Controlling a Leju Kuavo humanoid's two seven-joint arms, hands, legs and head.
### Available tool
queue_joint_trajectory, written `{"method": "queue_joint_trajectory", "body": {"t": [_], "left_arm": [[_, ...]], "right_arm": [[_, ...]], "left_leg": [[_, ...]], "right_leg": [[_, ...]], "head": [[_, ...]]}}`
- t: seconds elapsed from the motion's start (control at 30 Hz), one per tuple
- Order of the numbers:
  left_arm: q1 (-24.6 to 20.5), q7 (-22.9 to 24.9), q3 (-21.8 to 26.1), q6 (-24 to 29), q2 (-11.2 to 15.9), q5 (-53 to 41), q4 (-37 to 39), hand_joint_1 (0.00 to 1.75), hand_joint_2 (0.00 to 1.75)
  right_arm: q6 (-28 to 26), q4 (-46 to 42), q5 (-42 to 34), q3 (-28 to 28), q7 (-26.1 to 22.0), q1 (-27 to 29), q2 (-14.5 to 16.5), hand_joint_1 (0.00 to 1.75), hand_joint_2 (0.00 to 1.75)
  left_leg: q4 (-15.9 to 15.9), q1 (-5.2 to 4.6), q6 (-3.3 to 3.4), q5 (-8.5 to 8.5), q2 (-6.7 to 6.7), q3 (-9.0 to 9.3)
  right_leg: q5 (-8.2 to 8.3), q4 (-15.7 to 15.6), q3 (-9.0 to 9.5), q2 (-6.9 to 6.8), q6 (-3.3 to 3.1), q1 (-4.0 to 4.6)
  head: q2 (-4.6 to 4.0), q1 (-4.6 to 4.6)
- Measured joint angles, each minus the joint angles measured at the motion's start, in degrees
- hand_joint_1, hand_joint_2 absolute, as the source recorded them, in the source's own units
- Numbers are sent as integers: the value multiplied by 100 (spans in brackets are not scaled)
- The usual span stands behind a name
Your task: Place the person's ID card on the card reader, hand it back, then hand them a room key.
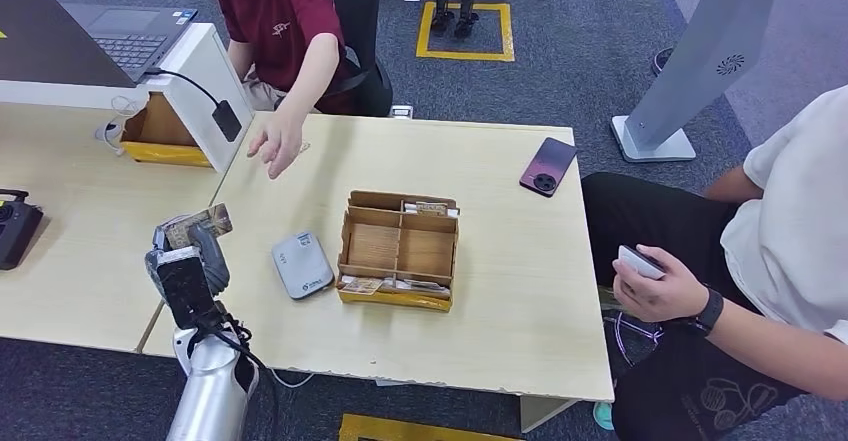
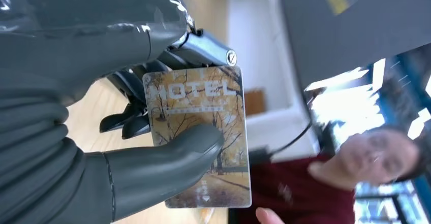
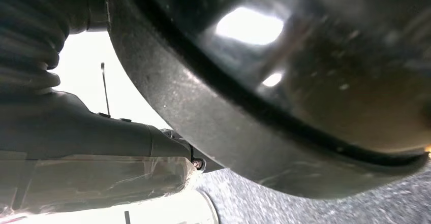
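My left hand [image 1: 188, 261] is raised over the table's front left corner. It pinches a room key card [image 1: 200, 227] between thumb and fingers. The left wrist view shows the key card [image 2: 223, 107] close up, printed with autumn trees and the word HOTEL, under the thumb of my left hand [image 2: 152, 168]. A person in a dark red shirt holds an open hand [image 1: 275, 146] out above the far left of the table, apart from the card. The grey-white card reader [image 1: 302, 264] lies flat to the right of my hand. My right hand [image 3: 76, 148] hangs beside my body, its fingers hidden.
A compartmented cardboard box [image 1: 400, 249] with cards stands mid-table. A dark red phone [image 1: 548, 166] lies at the far right. A second person [image 1: 790, 251] sits at the right holding a phone. A laptop [image 1: 130, 36] sits on a white stand at the far left.
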Motion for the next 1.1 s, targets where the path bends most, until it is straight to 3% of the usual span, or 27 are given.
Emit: {"method": "queue_joint_trajectory", "body": {"t": [0.17, 0.67, 0.8, 0.93, 1.1], "left_arm": [[-377, -170, 359, 199, 60, -781, 365, 175, 175], [-628, -157, 450, 201, 46, -709, 861, 175, 175], [-628, -156, 429, 162, 49, -543, 897, 0, 175], [-630, -31, 409, -26, 54, -313, 918, 0, 175], [-641, 542, 279, -462, 59, -195, 976, 0, 175]], "right_arm": [[38, -6, 0, 274, -17, -8, -5, 0, 175], [44, -28, 0, 470, -21, -6, -7, 0, 175], [43, -28, 0, 474, -22, -6, -7, 0, 175], [31, -28, -2, 473, -21, -5, -7, 0, 175], [-7, -28, -13, 465, -5, -3, -7, 0, 175]], "left_leg": [[0, 4, -2, 2, 6, 4], [0, 5, -3, 1, 9, 2], [0, 5, -3, 1, 10, 2], [0, 5, -3, 1, 10, 2], [0, 5, -3, 1, 11, 1]], "right_leg": [[4, 1, 0, 6, -6, 2], [4, 0, -4, 10, -6, 3], [4, 0, -4, 11, -6, 3], [4, 0, -5, 11, -6, 3], [4, 0, -5, 10, -7, 3]], "head": [[0, -1], [0, -1], [0, -1], [0, -1], [0, -1]]}}
